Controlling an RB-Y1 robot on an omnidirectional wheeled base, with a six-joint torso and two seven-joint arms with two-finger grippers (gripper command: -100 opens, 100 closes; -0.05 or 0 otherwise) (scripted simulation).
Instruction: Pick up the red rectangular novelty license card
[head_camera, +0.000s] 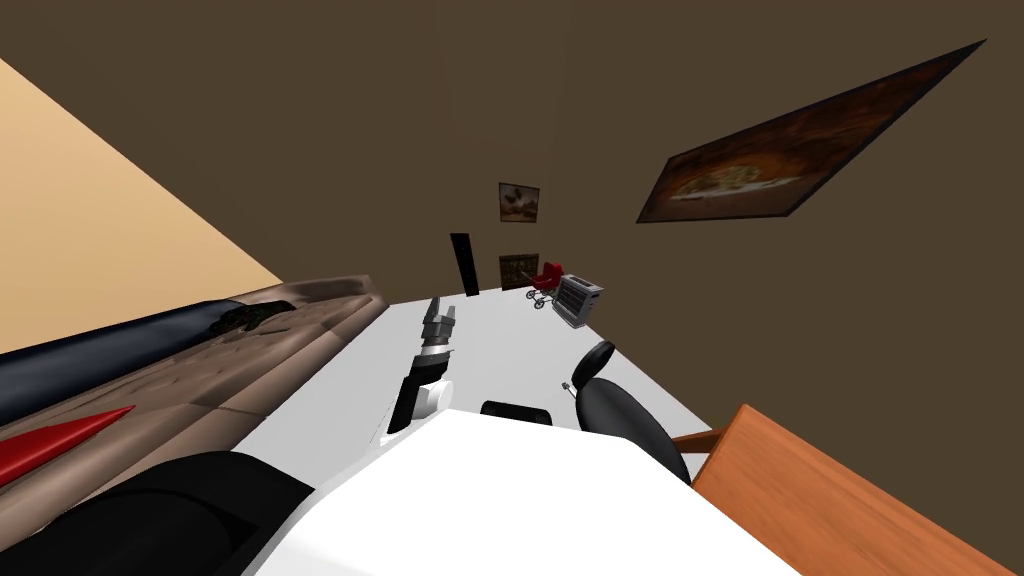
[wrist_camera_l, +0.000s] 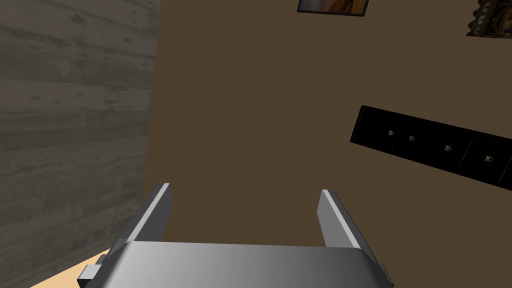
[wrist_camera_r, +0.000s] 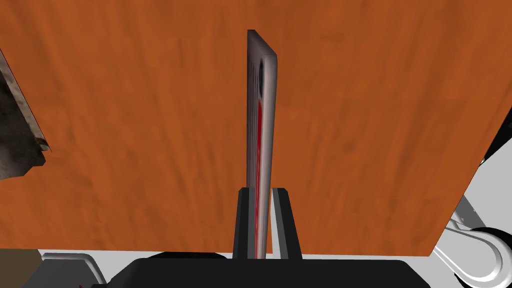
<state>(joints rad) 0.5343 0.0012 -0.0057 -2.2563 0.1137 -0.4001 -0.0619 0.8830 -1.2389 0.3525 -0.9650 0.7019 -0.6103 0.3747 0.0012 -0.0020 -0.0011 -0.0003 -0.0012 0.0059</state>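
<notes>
Twelve o'clock is open: white floor (head_camera: 500, 330) runs ahead of the left gripper (head_camera: 438, 306), whose fingers are spread. A brown sofa (head_camera: 250, 350) blocks nine to ten. A toaster (head_camera: 580, 298) and a red toy pram (head_camera: 547, 280) stand at one, a black chair (head_camera: 620, 405) at two and the orange table (head_camera: 850, 500) at four. The right gripper (wrist_camera_r: 261, 190), clamped on the red card (wrist_camera_r: 260, 130), has bare tabletop around it.

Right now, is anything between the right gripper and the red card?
No, nothing. The right gripper is shut on the thin red and grey rectangular card, held edge-on between its fingers in front of an orange wooden surface.
</notes>
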